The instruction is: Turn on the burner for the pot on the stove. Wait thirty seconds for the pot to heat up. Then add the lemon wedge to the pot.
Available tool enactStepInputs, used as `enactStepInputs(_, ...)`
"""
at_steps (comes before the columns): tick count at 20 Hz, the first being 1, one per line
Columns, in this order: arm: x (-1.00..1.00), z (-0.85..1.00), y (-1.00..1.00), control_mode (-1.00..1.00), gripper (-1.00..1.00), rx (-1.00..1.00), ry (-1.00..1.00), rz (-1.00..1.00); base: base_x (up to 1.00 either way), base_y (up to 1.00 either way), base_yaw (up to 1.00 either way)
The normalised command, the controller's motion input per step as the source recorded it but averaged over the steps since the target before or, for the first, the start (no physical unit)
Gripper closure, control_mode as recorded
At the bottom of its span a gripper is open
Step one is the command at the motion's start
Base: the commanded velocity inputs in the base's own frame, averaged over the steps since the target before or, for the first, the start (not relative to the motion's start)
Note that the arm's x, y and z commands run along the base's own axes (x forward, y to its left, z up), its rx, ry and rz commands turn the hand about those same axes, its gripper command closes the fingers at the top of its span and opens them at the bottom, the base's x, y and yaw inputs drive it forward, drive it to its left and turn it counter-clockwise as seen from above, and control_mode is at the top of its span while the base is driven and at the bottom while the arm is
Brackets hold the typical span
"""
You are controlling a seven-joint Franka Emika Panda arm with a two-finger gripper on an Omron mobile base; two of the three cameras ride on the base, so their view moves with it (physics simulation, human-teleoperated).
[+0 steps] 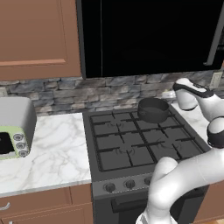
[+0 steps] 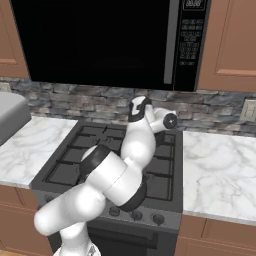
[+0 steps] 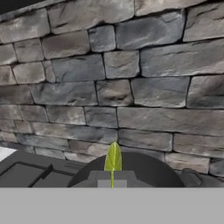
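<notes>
Hand view: the fingers pinch the lemon wedge, seemingly above the pot at the stove's back right corner.

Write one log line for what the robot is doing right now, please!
phase: adding lemon | gripper: shut on lemon wedge | position: over pot, facing stone wall | pot: on back right of stove

Lemon wedge pinched in gripper, apparently above pot, before stone wall.
</notes>
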Motion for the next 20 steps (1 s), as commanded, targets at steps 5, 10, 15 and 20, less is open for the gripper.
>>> enactStepInputs(5, 0.09, -0.19, 0.03, -1.00, 1.00, -0.02, 0.05, 0.00, 0.00, 0.00, 0.00)
enactStepInputs(10, 0.02, -0.22, 0.00, -1.00, 1.00, 0.00, 0.09, 0.00, 0.00, 0.00, 0.00)
enactStepInputs(15, 0.05, -0.06, 0.00, -1.00, 1.00, 0.00, 0.06, 0.00, 0.00, 0.00, 0.00)
enactStepInputs(20, 0.09, 0.00, 0.05, -1.00, 1.00, 0.00, 0.04, 0.00, 0.00, 0.00, 0.00)
